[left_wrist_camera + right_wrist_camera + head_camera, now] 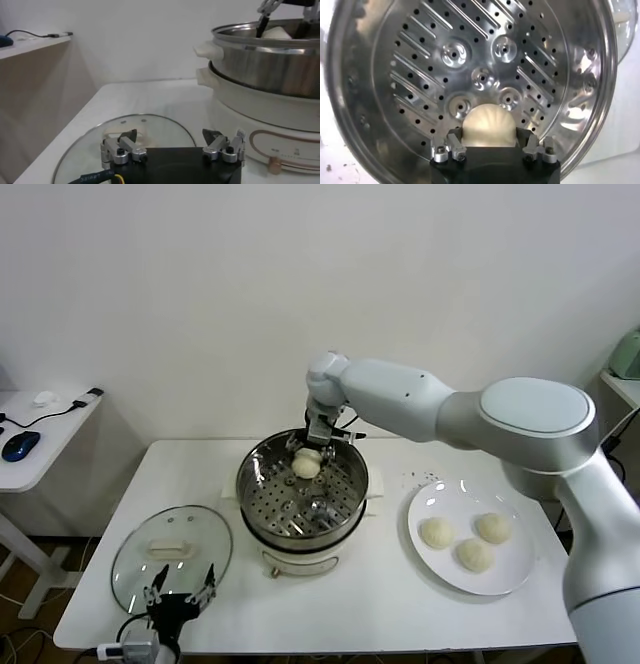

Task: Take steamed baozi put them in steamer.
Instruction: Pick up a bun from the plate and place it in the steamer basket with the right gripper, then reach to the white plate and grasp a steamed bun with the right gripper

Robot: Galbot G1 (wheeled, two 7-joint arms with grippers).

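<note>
Stainless steel caught the light where the steamer [302, 496] stood on its white base in the middle of the tabletop [370, 604], its perforated floor bare but for one bun. That steamed baozi [306, 465] lay on the floor of the steamer at the far side, close under the rim. The right gripper [318, 440] hung over that far rim, reaching down inside, and its jaws stood one on each side of the bun; in the right wrist view the bun [487, 128] sat between them on the perforated metal, but I could not tell whether they still pinched it or had let go. To the right of the steamer lay a white plate [510, 581] with three more buns [464, 542] clustered on it. To the left of the steamer, nearer the front edge, a round glass lid [172, 556] with a white handle lay flat. The left gripper [180, 592] hovered at the near edge of that lid, well apart from the steamer, its jaws spread wide and holding nothing.
</note>
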